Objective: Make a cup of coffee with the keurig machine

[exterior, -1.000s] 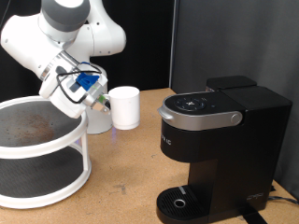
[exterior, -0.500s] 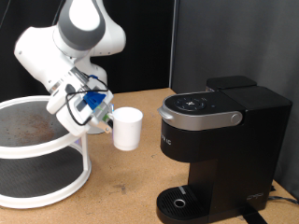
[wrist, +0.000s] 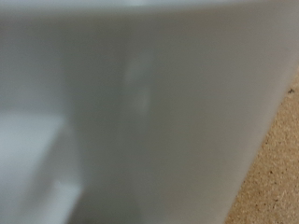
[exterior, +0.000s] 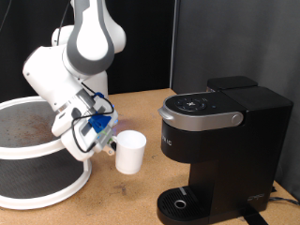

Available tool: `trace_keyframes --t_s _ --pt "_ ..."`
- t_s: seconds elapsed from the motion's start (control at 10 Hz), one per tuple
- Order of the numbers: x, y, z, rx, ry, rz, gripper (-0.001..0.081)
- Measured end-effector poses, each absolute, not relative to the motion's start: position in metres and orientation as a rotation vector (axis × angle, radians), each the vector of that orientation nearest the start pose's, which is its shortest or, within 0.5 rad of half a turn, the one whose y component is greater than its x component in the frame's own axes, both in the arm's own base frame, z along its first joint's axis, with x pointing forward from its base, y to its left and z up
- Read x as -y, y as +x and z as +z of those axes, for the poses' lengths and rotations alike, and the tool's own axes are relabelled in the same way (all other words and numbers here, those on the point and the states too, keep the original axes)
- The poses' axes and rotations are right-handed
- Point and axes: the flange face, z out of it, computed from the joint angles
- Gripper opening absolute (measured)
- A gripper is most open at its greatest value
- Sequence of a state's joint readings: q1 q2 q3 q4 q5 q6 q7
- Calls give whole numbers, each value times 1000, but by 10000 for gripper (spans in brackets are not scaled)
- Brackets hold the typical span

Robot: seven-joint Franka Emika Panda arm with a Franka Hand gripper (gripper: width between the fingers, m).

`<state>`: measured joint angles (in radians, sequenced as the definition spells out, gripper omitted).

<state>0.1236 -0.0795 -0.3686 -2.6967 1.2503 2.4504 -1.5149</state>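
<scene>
A dark backdrop is hanging behind a cork-brown counter (exterior: 131,192), on which the scene is being laid out. At the exterior view's left a white two-tier round stand (exterior: 42,155) is resting, and at the exterior view's right the black coffee machine (exterior: 220,150) is standing with its lid closed and its round drip tray (exterior: 178,202) bare.

The white cup (exterior: 129,152) is being held above the counter, between the stand and the machine, tilted slightly with its mouth upward. It is being carried by the end effector (exterior: 106,142), which is clenched on the cup's handle from the exterior view's left; the fingers themselves are largely hidden by blue fittings and cables, so the grip is being read from the cup hanging clear of the counter against them. In the wrist view the frame is being filled almost wholly by the cup's (wrist: 131,112) smooth white wall, blurred by closeness, with a strip of counter (wrist: 276,177) showing at one corner.

The cup is being judged light and apparently empty, stiff enough to take a firm pinch, yet smooth and likely slippery. A hold on the handle, as is being used, is being judged sound; a grip too near the rim could let it swing or slip. The cup is well apart from the drip tray.
</scene>
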Motion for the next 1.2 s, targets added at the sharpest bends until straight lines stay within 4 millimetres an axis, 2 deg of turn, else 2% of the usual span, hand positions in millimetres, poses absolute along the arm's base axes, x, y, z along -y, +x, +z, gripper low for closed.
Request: trace_keyframes --t_s 0.4,0.7,1.2 --pt "90 407 224 215 -2504 -624 61" --pt "85 416 216 256 -2468 -621 61" --pt "46 423 201 270 -2462 -665 61"
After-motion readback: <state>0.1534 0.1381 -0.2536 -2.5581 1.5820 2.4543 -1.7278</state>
